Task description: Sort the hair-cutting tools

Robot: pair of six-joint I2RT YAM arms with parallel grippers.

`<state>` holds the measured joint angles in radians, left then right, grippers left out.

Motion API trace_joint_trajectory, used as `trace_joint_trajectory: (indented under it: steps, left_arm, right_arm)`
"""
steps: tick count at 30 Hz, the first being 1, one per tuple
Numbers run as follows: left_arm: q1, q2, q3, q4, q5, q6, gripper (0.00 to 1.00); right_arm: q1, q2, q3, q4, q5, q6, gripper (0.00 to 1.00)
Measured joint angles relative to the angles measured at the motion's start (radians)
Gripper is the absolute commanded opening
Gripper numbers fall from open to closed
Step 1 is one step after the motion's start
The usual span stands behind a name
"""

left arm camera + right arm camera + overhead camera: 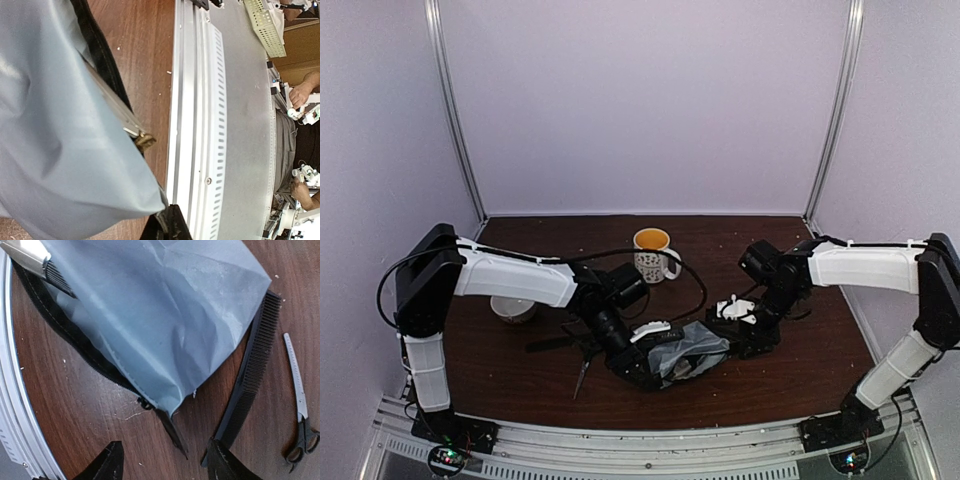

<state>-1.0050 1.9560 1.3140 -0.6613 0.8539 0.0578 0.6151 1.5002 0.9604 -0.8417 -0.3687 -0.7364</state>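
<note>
grip check: our left claw [166,226] is clenched on a corner of the grey zip pouch [150,315], our right claw [167,465] spread wide over its tip. we see a black comb [250,375] beside it on the worktop [75,405], scissors [299,400] just beyond, a clipper [35,257] at the zip.

- Grey fabric zip pouch [692,348] [60,130] [160,305]: crumpled, with a dark zip edge, on the table's near middle.
- White mug with dark speckles and a yellow inside [653,255]: upright, toward the back, well apart from the pouch.
- White bowl [513,309]: on the left, partly hidden.
- Dark brown wooden table [800,370].
- Perforated silvery metal rail [650,450] [200,100]: along the table's near edge.
- Plain pale walls [650,100]: enclosing the table.
</note>
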Motion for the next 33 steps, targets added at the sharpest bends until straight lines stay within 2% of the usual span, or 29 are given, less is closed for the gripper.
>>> trace_joint_trajectory:
  steps: [2, 3, 5, 7, 8, 15, 22, 25, 30, 33]
  left_arm:
    - [0.0, 0.001, 0.0, 0.0, -0.009, -0.003, 0.0]
    - [0.0, 0.001, 0.0, 0.0, -0.013, -0.004, 0.0]
    - [0.0, 0.001, 0.0, 0.0, -0.021, -0.005, 0.0]
    - [0.0, 0.001, -0.001, 0.0, -0.03, -0.008, 0.0]
    - [0.0, 0.001, -0.002, 0.0, -0.034, -0.01, 0.0]
    - [0.009, 0.0, 0.013, -0.068, -0.088, -0.025, 0.0]
    - [0.017, -0.069, 0.156, -0.251, -0.111, 0.04, 0.0]
    - [0.031, -0.064, 0.192, -0.271, -0.116, 0.049, 0.0]
    - [0.058, 0.065, 0.233, -0.274, -0.153, 0.047, 0.0]
    - [0.064, 0.124, 0.26, -0.271, -0.171, 0.044, 0.0]
  right_arm:
    - [-0.01, 0.058, 0.016, 0.002, -0.02, -0.003, 0.51]
    - [-0.011, 0.076, 0.021, 0.002, -0.027, -0.005, 0.44]
    - [-0.014, 0.101, 0.034, -0.003, -0.043, -0.016, 0.26]
    - [-0.014, 0.114, 0.05, -0.011, -0.061, -0.023, 0.03]
    - [-0.015, 0.116, 0.057, -0.018, -0.07, -0.026, 0.0]
    - [-0.033, 0.091, 0.117, -0.167, -0.13, -0.053, 0.0]
    - [-0.098, -0.023, 0.257, -0.412, -0.206, -0.134, 0.0]
    - [-0.133, -0.006, 0.265, -0.439, -0.228, -0.142, 0.0]
    - [-0.191, 0.09, 0.264, -0.429, -0.269, -0.134, 0.02]
    - [-0.208, 0.122, 0.264, -0.417, -0.287, -0.113, 0.09]
